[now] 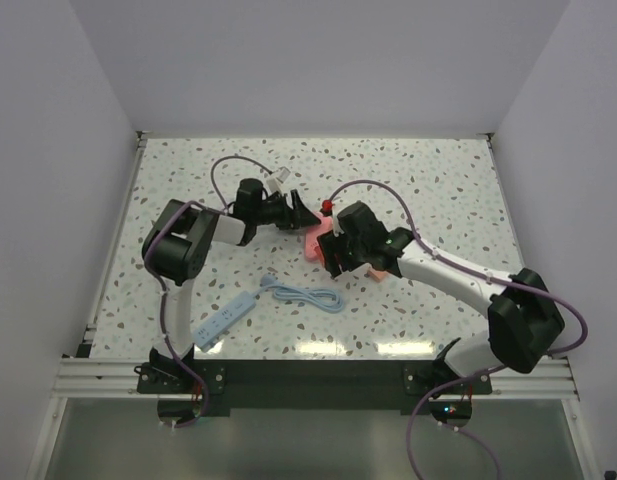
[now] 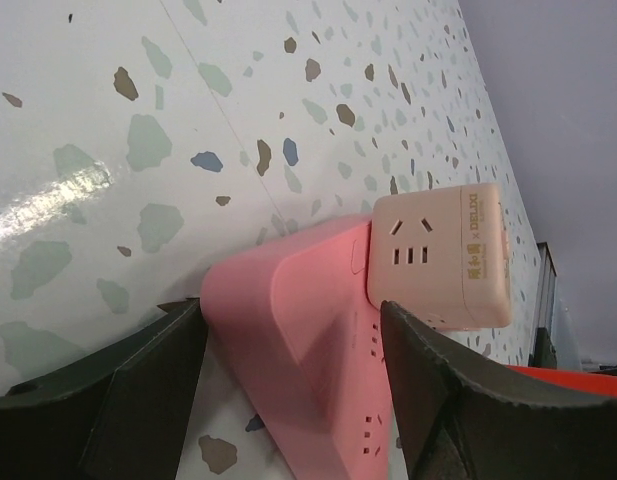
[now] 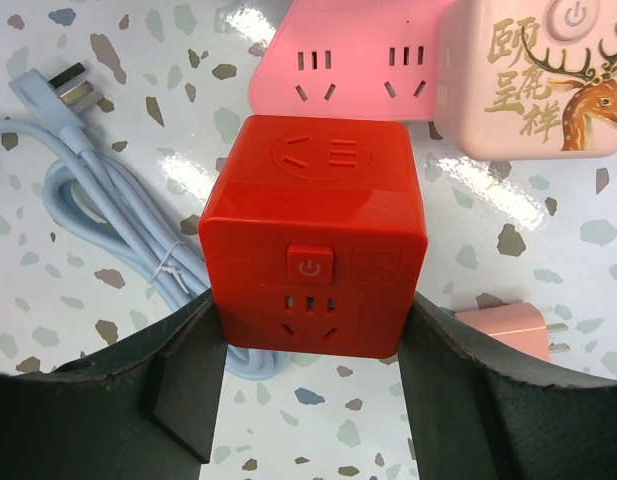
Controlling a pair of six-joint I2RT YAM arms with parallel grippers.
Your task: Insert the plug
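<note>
The plug (image 3: 513, 330) lies on the table (image 3: 168, 60) at four o'clock from the red cube (image 3: 313, 230), prongs pointing toward three. My right claw (image 3: 308, 310) grips that cube. My left claw (image 2: 288, 315) stands open astride the pink triangle (image 2: 298, 280).

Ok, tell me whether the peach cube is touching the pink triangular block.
Touching. The left wrist view shows the peach cube sitting flush against one face of the pink triangular block, with no gap along the seam.
</note>
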